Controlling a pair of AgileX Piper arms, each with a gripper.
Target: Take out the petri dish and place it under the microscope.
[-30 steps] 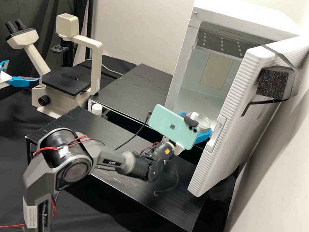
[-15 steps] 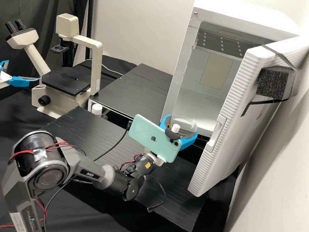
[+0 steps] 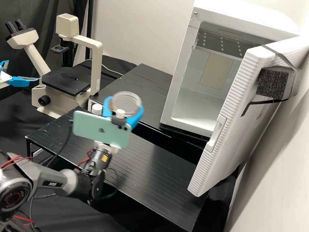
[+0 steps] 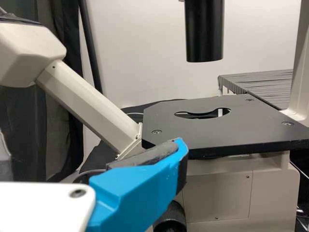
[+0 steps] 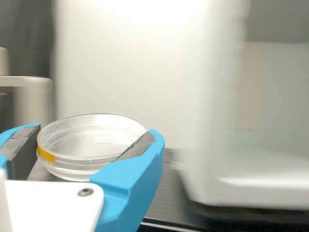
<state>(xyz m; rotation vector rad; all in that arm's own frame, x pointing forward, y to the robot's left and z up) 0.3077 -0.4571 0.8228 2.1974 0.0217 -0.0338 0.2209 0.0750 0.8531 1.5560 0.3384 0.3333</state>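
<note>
High view: the right end effector (image 3: 125, 104) is closed around the petri dish (image 3: 126, 98), above the black desk (image 3: 155, 167), between the white cabinet (image 3: 184, 65) and the microscope (image 3: 97, 63). Its arm is bent at the elbow, forearm low, wrist turned towards the back. Going on to the stage (image 3: 60, 83), too wide a swing might knock dish or knuckle against the microscope's upright.

Left wrist view: the left end effector (image 3: 23, 70), spread and empty, lies beside the stage; it could crowd the approach. A dish set off-centre over the stage's opening (image 4: 203, 114) might tip.

Right wrist view: two pads pinch the dish's sides, roughly level; a jolt could make it slip.
</note>
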